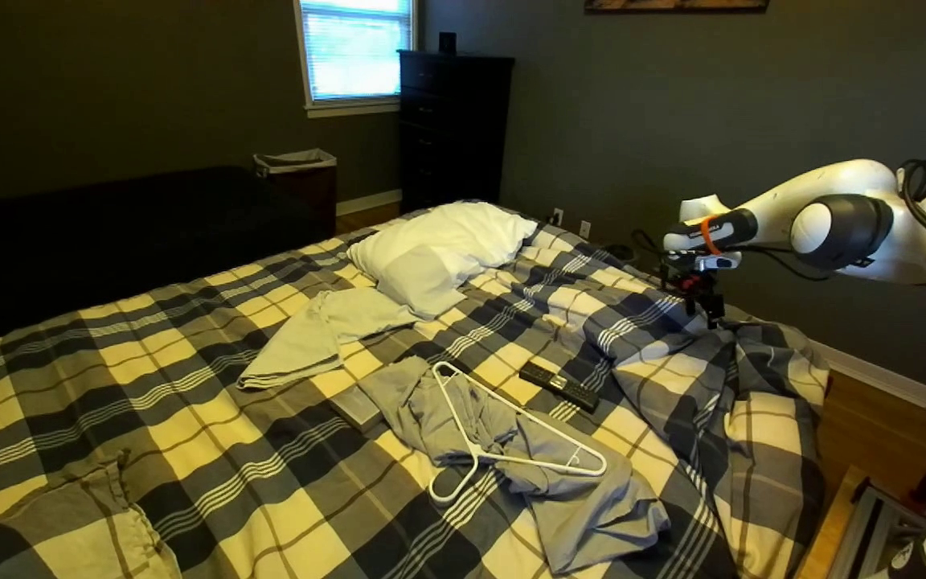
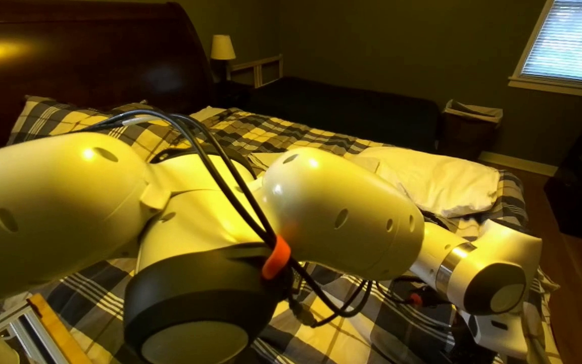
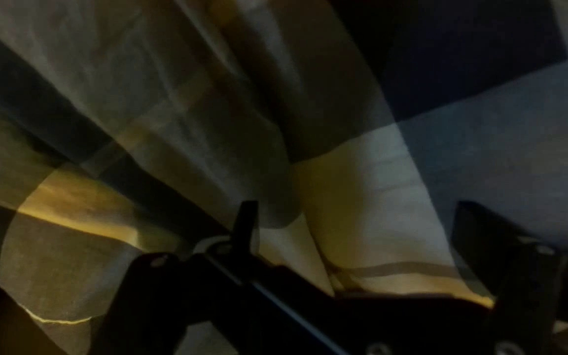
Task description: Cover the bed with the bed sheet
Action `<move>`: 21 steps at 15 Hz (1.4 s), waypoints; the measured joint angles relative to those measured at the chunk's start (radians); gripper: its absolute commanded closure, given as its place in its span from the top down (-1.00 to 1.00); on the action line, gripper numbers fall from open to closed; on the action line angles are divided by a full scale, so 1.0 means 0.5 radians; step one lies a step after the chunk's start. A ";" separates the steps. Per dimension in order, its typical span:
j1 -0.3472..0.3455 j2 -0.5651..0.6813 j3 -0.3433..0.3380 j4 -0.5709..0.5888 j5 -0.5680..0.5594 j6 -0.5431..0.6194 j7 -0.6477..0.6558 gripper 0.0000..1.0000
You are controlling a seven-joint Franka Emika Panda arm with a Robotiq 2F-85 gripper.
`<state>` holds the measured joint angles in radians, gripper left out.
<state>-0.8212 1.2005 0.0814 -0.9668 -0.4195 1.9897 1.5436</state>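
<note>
In an exterior view the plaid bed sheet lies fairly flat toward eight o'clock and heaped in folds toward four. On it lie a white pillow near centre at twelve, a pale cloth between eight and nine, a grey cloth toward six with a white hanger across it, and a black remote past four. The fingers hang at three o'clock, pointing down over the folds; whether they touch the bed sheet cannot be told.

In an exterior view the bed has its dark head end at ten o'clock; the bed sheet lies over it, showing above and below the white arm, reaching from nine o'clock to four.

In the wrist view rumpled bed sheet fills most of the frame; the fingers stand spread well apart, at seven and four o'clock, plaid showing in the gap.
</note>
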 measured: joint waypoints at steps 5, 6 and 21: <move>-0.164 -0.221 0.030 -0.374 -0.006 0.010 -0.576 1.00; -0.194 -0.250 0.030 -0.440 -0.015 0.010 -0.684 1.00; 0.327 -0.070 -0.821 -0.618 -0.139 0.105 -0.370 -1.00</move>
<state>-0.6578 1.1655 -0.3292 -1.2757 -0.4892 2.0424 1.3587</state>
